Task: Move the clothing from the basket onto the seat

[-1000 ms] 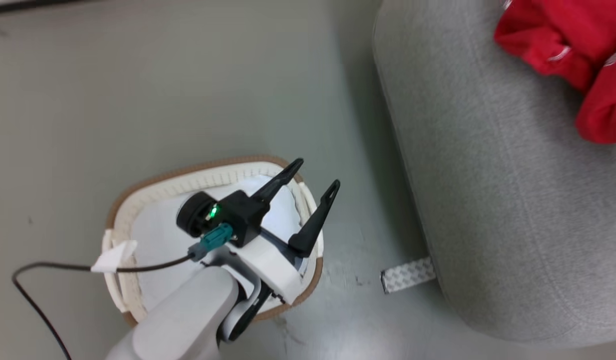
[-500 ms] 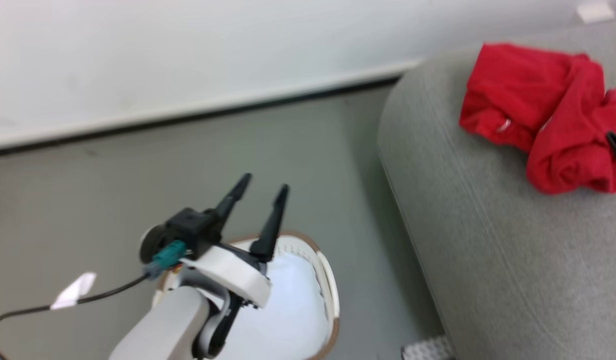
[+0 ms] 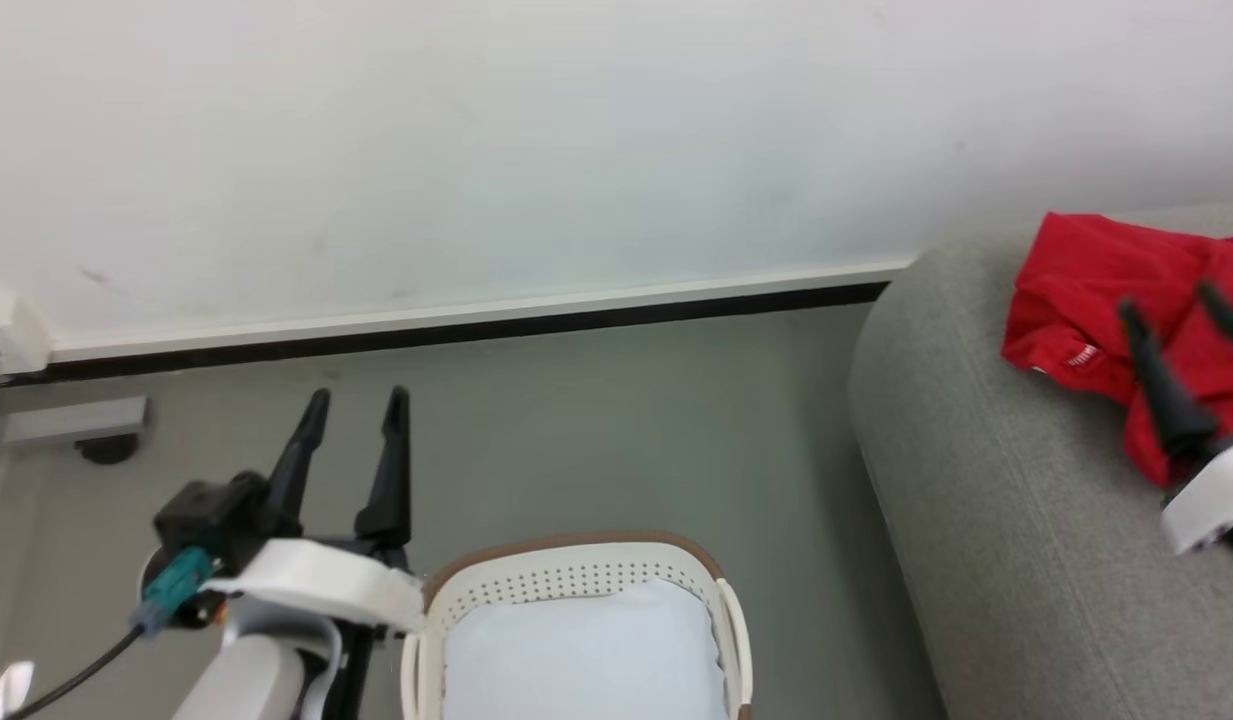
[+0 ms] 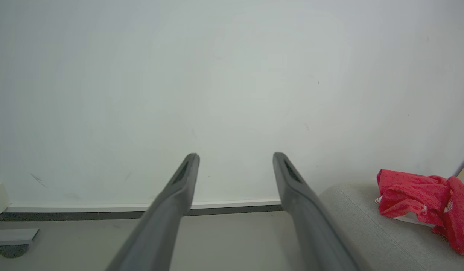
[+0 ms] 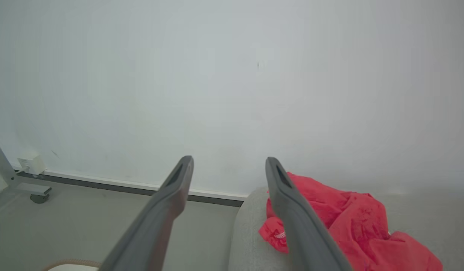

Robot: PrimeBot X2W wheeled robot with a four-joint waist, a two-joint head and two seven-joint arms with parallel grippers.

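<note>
left claw (image 3: 359, 395) now left of basket (image 3: 576, 578), not over it, released, right claw (image 3: 1169, 300) released over clothing (image 3: 1071, 280) on seat (image 3: 976, 500), liner (image 3: 586, 650) in basket

We note a plain white wall (image 3: 476, 150) across the far side, matte, with a faint dark scuff (image 3: 96, 277) low on its left part. Along its foot runs a white skirting strip (image 3: 476, 312) with a black band (image 3: 496, 330) directly beneath it, meeting the floor. The floor (image 3: 626, 430) is smooth, grey-green and slightly glossy. At far left a small white box (image 3: 6, 335) sits against the wall just above the skirting. Below it lies a flat grey metal foot (image 3: 71, 420), close to the floor, with a dark caster wheel (image 3: 106, 447) under its end. In the right wrist view a slanted grey strut (image 5: 0, 162) rises from that foot.
</note>
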